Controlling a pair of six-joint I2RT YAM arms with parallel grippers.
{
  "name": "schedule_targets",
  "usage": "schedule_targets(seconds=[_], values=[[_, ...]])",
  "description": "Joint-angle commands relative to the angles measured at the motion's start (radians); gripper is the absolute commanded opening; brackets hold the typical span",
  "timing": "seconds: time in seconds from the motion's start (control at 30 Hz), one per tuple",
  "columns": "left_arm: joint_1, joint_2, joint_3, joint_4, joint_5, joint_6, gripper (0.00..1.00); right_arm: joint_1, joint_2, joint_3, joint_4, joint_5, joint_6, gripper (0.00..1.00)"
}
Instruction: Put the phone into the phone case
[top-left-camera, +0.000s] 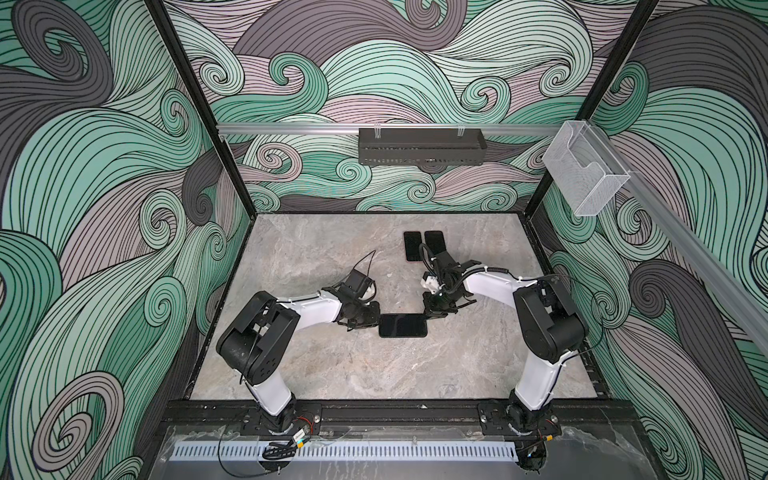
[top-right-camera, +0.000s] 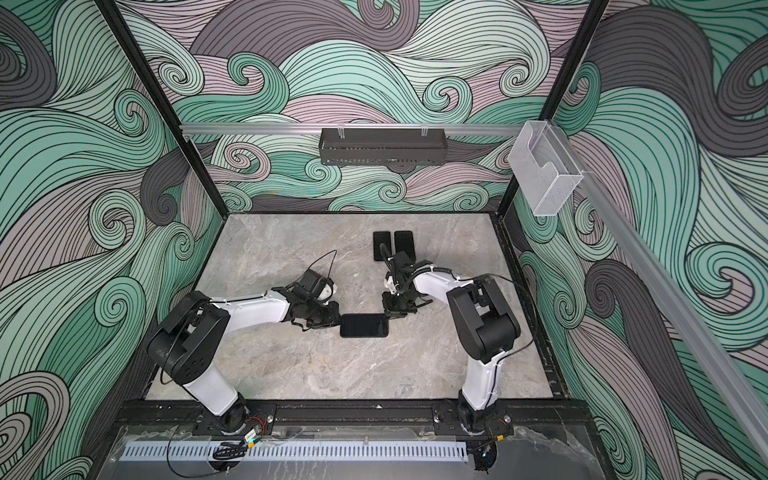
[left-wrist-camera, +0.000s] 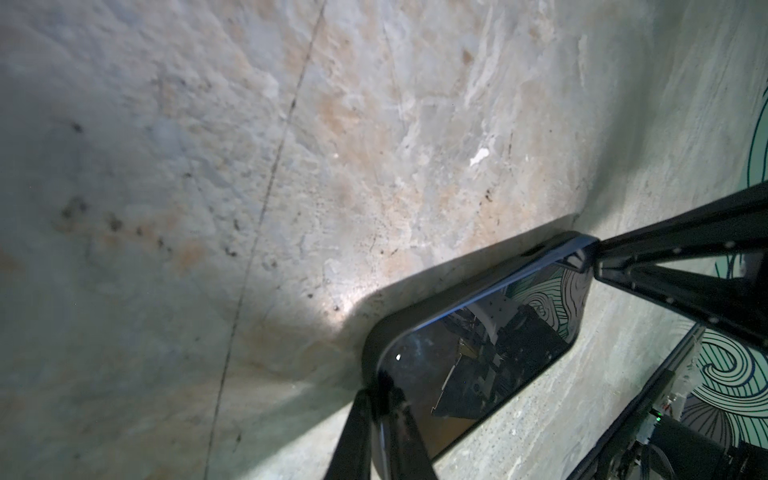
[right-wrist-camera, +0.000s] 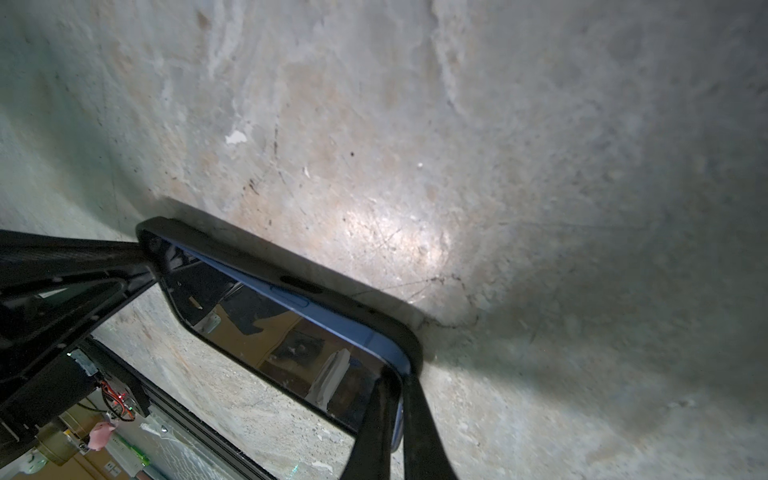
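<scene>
The left gripper (left-wrist-camera: 382, 399) and right gripper (right-wrist-camera: 398, 386) are each clamped nearly closed on opposite short ends of the black soft-rimmed phone case (right-wrist-camera: 232, 253), which lies mid-table on the grey marble-look tabletop (top-left-camera: 332, 374). The glossy blue-sided phone (right-wrist-camera: 270, 328) is in it, mostly seated; one long blue flank rides above the rim (so pressing home remains, I judge). Bare tabletop surrounds it; two flat black rectangles (top-left-camera: 412, 246) lie side by side rearward

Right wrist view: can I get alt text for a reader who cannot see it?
A dark-screened phone lies in a black phone case on the marbled table, its blue side showing above the rim along one long edge. The right tool pinches one end, the left tool the opposite end.
</scene>
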Motion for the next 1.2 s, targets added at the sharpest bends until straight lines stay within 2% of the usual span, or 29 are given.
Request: schedule_targets(seconds=[0.0,0.3,0.83,1.17], values=[[-0.008,0.020,-0.018,0.000,0.011,0.004,0.12,0.111,0.220,-0.095,0.195,0.001,0.026,0.08],[-0.008,0.025,-0.022,0.003,0.013,0.002,0.12,0.129,0.262,-0.099,0.210,0.071,0.051,0.09],[-0.008,0.021,-0.019,-0.008,0.014,0.004,0.12,0.145,0.330,-0.081,0.224,0.100,0.068,0.08],[-0.008,0.022,-0.016,-0.012,0.014,0.004,0.12,0.162,0.373,-0.057,0.189,0.184,0.073,0.08]])
